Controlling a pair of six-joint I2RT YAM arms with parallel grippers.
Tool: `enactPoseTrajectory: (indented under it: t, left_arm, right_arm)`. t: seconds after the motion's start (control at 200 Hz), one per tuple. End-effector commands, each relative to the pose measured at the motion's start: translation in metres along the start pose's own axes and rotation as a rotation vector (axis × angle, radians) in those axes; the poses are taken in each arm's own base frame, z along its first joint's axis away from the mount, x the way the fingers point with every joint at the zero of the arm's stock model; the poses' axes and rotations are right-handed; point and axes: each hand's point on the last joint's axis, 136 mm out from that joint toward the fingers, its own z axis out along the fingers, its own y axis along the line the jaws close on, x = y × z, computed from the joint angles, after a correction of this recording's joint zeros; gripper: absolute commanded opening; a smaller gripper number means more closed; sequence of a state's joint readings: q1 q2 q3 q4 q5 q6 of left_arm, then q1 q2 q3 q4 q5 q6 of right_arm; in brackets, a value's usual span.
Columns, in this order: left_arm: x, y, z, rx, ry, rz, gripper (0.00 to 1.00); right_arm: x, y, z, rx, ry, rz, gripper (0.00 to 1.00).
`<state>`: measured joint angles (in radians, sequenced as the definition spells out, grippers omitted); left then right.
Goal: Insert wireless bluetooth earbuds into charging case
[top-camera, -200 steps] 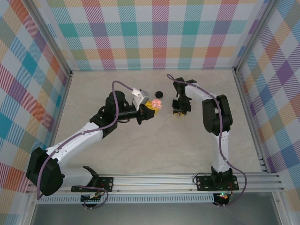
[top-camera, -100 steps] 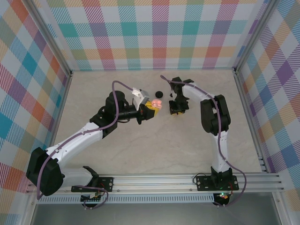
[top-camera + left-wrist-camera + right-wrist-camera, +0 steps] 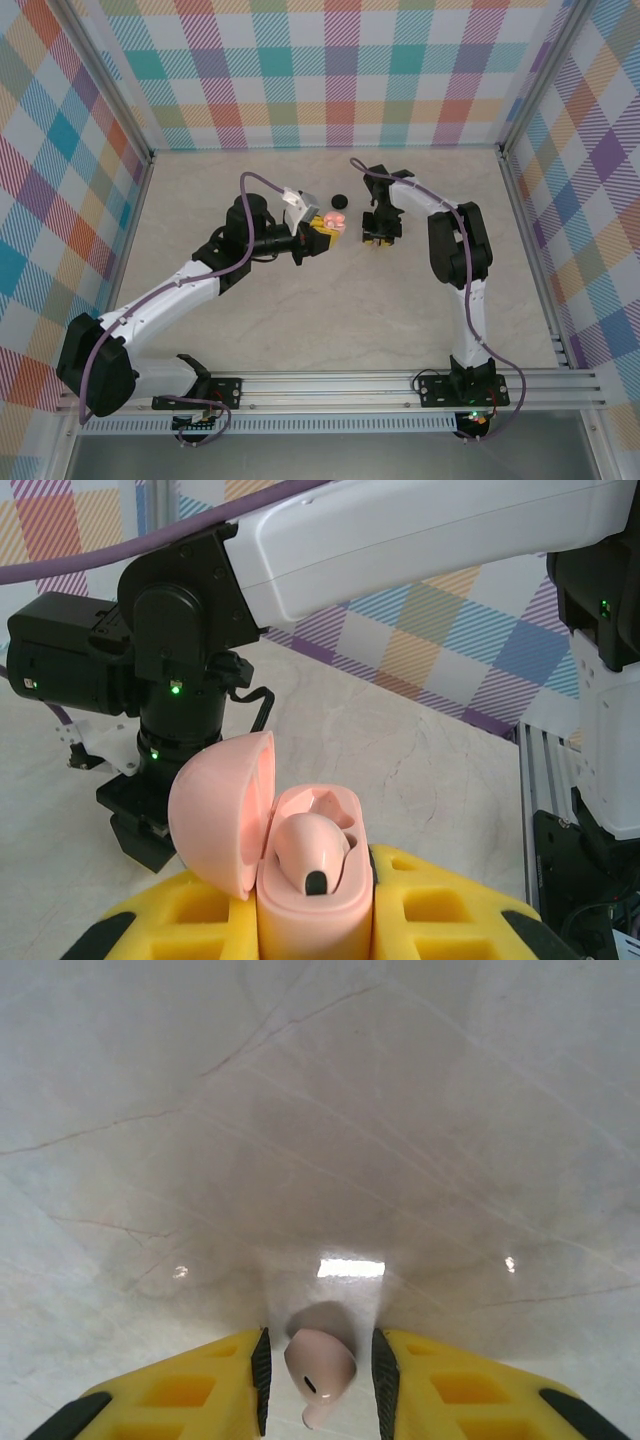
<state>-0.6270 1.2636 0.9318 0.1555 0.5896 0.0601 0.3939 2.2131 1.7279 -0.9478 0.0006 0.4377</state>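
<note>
On the left wrist camera, my left gripper (image 3: 318, 925) clamps the open pink case (image 3: 215, 815), with one pink earbud (image 3: 312, 850) seated inside. The right wrist camera shows my right gripper (image 3: 319, 1380) narrowly parted around a second pink earbud (image 3: 320, 1358), gaps on both sides. From above, it has edged toward 9 o'clock. The black round case (image 3: 338, 200) beyond is too small to read.

Bright, even overhead light fills the top view — the white arms (image 3: 170, 295) cast only faint, soft shadows on the pale marbled bench (image 3: 330, 300). In the right wrist view one rectangular glare patch and two small glints sit on that glossy surface, a dim shadow below them; the yellow block-shaped fingers (image 3: 190, 1400) look slightly soft.
</note>
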Motion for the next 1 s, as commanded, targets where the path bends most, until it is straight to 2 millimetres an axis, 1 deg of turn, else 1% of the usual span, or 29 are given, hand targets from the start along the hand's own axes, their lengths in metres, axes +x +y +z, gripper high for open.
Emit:
enactPoseTrajectory:
  t: [0.0, 0.275, 0.645, 0.995]
  left_arm:
    - [-0.0082, -0.0068, 0.0027, 0.022, -0.013, 0.008, 0.07]
    - [-0.0075, -0.0066, 0.0029, 0.022, -0.013, 0.007, 0.07]
    - [-0.0071, -0.0072, 0.0017, 0.021, -0.014, 0.006, 0.07]
    - [-0.0064, -0.0079, 0.0002, 0.02, -0.017, 0.007, 0.07]
  right_arm:
    - [0.0098, -0.0011, 0.004, 0.016, 0.027, 0.079, 0.36]
    - [0.0098, 0.0009, 0.0056, 0.025, 0.041, 0.1, 0.35]
    - [0.0147, 0.0027, 0.0093, 0.045, 0.056, 0.092, 0.33]
    - [0.0157, 0.006, 0.0065, 0.049, 0.053, 0.082, 0.33]
